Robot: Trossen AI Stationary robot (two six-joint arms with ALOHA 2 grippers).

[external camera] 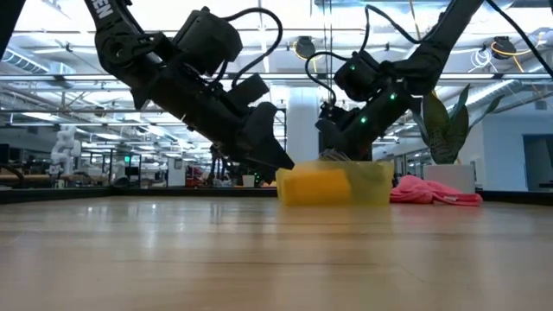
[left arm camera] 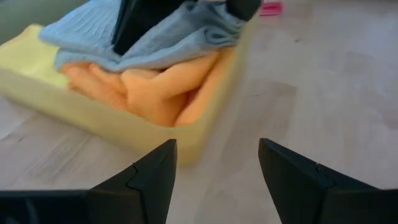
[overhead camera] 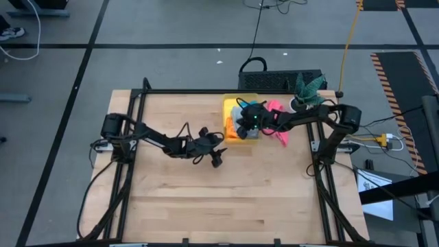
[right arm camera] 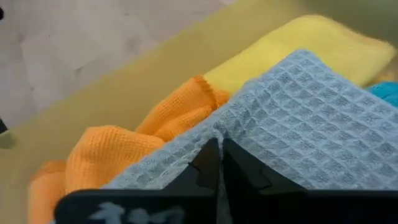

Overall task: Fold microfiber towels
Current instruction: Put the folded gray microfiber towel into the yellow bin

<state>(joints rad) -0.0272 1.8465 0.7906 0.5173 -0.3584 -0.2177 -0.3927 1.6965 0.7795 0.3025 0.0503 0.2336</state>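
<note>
We read this as the pick-up step: one cloth is being drawn from the translucent yellow bin [overhead camera: 230, 110] at the far middle of the table [overhead camera: 206, 199].

Right gripper [right arm camera: 219, 163] is down in the bin, fingers pinched together on a ridge of the light grey towel [right arm camera: 311, 118], which lies on top of the pile. Beneath and beside it we see the orange towel [right arm camera: 118, 149] and the yellow towel [right arm camera: 311, 40]; a sliver of the bright blue towel [right arm camera: 385, 93] shows at the edge. The pink towel [overhead camera: 277, 123] lies crumpled on the table just beside the bin, on the right arm's side, near the potted plant [overhead camera: 306, 90].

Left gripper [left arm camera: 214, 165] hovers low over bare wood near the bin's near corner, fingers partly open, holding nothing.

No towel is folded yet, so the task looks to be at its start.

Next move, in our judgement: lift the grey towel clear without dragging the orange one out, then lay it flat on open table where the left gripper can take a corner.
</note>
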